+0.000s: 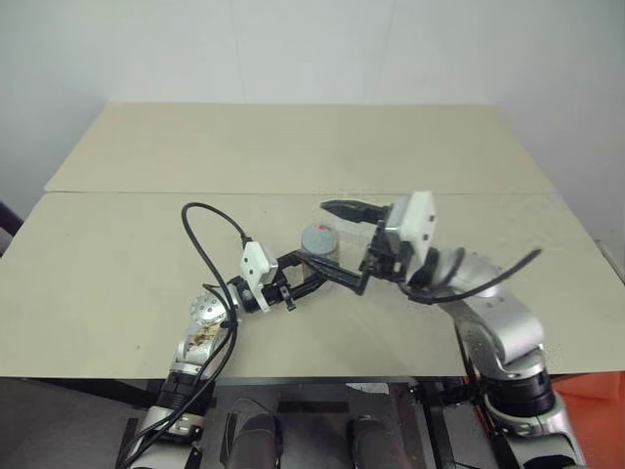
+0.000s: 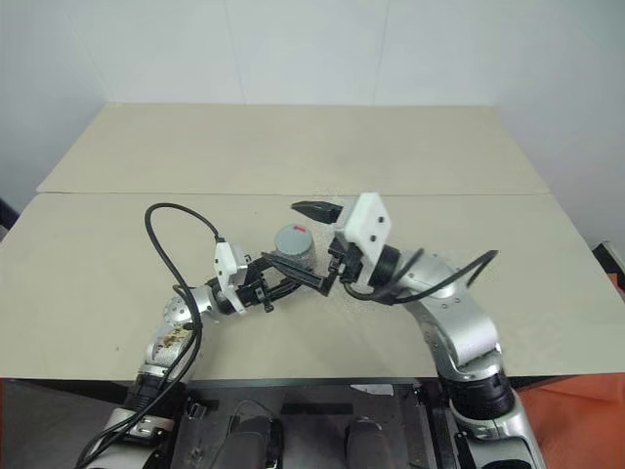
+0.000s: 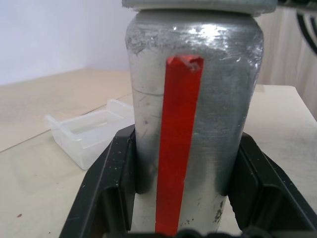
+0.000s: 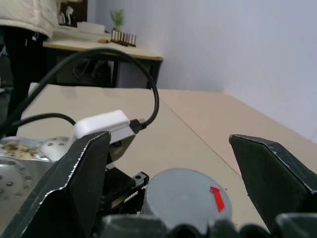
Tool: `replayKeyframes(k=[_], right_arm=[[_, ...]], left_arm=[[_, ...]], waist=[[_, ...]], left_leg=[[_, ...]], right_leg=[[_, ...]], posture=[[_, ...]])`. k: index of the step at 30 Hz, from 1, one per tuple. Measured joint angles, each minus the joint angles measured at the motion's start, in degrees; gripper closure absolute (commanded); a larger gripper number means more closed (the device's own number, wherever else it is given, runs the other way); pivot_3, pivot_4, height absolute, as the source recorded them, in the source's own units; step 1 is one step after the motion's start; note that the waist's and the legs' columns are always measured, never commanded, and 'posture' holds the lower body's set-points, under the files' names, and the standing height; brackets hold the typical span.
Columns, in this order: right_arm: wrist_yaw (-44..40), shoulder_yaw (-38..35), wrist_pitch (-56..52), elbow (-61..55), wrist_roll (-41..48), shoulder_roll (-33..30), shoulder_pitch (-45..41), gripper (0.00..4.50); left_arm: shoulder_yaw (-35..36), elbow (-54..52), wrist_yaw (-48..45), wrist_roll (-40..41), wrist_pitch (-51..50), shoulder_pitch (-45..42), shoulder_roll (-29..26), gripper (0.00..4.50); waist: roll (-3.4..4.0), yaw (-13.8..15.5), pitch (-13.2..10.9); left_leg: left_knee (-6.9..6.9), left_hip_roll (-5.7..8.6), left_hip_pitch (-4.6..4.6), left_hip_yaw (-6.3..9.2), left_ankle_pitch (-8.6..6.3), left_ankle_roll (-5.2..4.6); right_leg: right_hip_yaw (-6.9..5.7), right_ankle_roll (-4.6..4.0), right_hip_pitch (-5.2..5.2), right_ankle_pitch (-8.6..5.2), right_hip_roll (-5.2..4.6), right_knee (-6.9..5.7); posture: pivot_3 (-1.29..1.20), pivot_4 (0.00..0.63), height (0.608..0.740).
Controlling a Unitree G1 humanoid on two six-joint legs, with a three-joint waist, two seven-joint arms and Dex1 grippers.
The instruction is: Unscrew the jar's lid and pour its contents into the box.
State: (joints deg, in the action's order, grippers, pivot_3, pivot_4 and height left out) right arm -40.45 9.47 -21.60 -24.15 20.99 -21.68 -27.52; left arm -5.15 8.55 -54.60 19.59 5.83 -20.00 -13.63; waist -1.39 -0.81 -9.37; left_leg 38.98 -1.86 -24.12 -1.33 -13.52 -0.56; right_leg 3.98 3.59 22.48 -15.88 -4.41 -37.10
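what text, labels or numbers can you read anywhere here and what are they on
None: no words, numbers or brand names are readable in these views.
The jar bears only a plain red stripe, no lettering.
The lid bears only a small red mark, no lettering.
The box is unmarked clear plastic.

Looks like a lab or office room: bare white walls [image 1: 293, 49], plain beige worktop [image 1: 117, 254], another desk [image 4: 99, 49] behind carrying a small potted plant [image 4: 118, 19] and a wooden rack [image 4: 124, 38].
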Motion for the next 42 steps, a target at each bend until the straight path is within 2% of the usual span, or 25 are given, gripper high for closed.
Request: replayKeyframes(k=[5, 14, 42], right_arm=[[2.06, 1.28, 0.66, 5.01, -4.21, 1.84, -2.27, 0.03], [1.88, 1.05, 0.94, 5.39, -4.93, 1.73, -1.88, 0.03], [-0.76, -6.51, 0.00, -2.27, 1.18, -6.80, 8.89, 0.03]], left_arm=[[0.01, 0.01, 0.10, -0.02, 0.20, -0.01, 0.06, 2.37], [0.00, 0.01, 0.21, -0.21, 0.20, 0.00, 0.08, 2.37], [0.03, 1.22, -0.39, -0.34, 0.37, -0.21, 0.32, 2.37]], waist=[[0.00, 0.15, 0.00], [0.00, 0.08, 0.00], [0.00, 0.11, 0.00]], left_leg=[[0.00, 0.01, -0.01, -0.02, 0.00, 0.00], [-0.01, 0.00, -0.01, -0.01, 0.00, 0.00], [0.00, 0.01, -0.01, -0.01, 0.00, 0.00]], right_leg=[[0.00, 0.00, 0.00, 0.00, -0.02, 0.01], [0.00, 0.00, 0.00, 0.00, -0.01, 0.00], [0.00, 0.00, -0.01, 0.00, -0.01, 0.02]], posture=[[0.00, 0.150, 0.740], [0.00, 0.150, 0.740], [0.00, 0.150, 0.740]])
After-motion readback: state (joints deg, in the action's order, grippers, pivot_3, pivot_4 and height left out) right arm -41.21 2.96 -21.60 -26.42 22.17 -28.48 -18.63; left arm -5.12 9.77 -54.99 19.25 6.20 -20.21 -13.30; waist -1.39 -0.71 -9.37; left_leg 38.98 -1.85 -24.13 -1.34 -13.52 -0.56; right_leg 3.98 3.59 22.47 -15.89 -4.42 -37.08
